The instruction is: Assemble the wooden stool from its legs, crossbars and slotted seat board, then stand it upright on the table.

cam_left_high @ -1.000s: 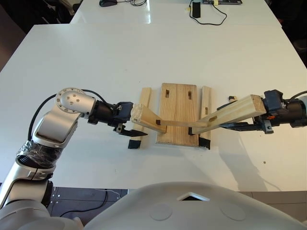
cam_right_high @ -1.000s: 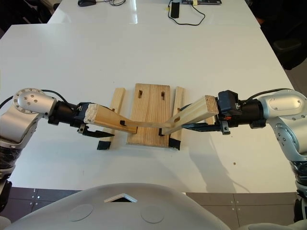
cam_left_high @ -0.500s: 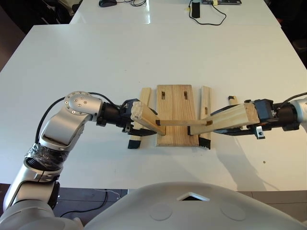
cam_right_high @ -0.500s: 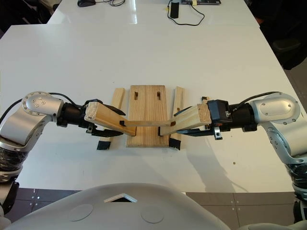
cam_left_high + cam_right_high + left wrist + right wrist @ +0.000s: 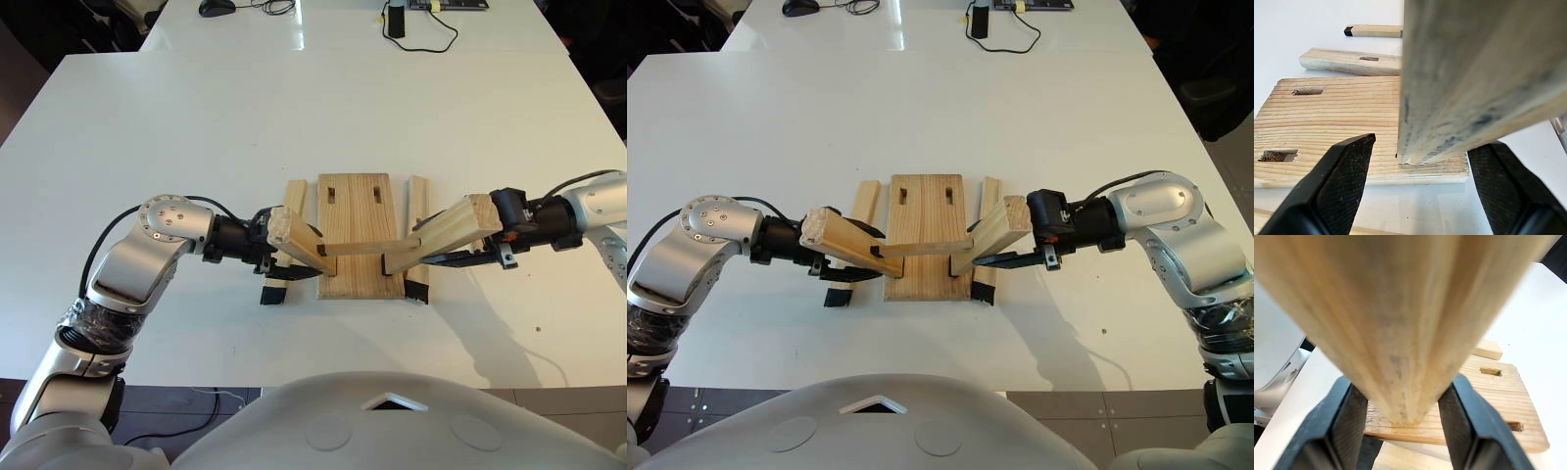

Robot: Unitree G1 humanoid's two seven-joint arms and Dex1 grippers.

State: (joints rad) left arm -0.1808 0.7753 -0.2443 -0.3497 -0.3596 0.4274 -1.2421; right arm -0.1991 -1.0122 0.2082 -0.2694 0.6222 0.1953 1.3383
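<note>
Holds the left pincer (image 5: 1420, 161) open around the butt of one leg, the left leg (image 5: 297, 238), with a dark finger on either side of the wood, left of frame centre in the head view. Clamps the right pincer (image 5: 1401, 406) on a second leg, the right leg (image 5: 446, 230), fingers pressed tight to both faces, right of centre. Has both legs standing on the seat board and slanting inward, inner ends lower in the frame. Links those two ends with one crossbar (image 5: 364, 247), lying level across mid-frame. Beneath that, flat on the white worktop (image 5: 294, 117): one seat board (image 5: 355, 211) with two slots near its upper edge. Just beside the board, one loose wooden piece (image 5: 295, 196) on the left and another (image 5: 419, 196) on the right, two in all. At the board's lower corners, two black ends (image 5: 273, 295), whose they are hard to tell.
</note>
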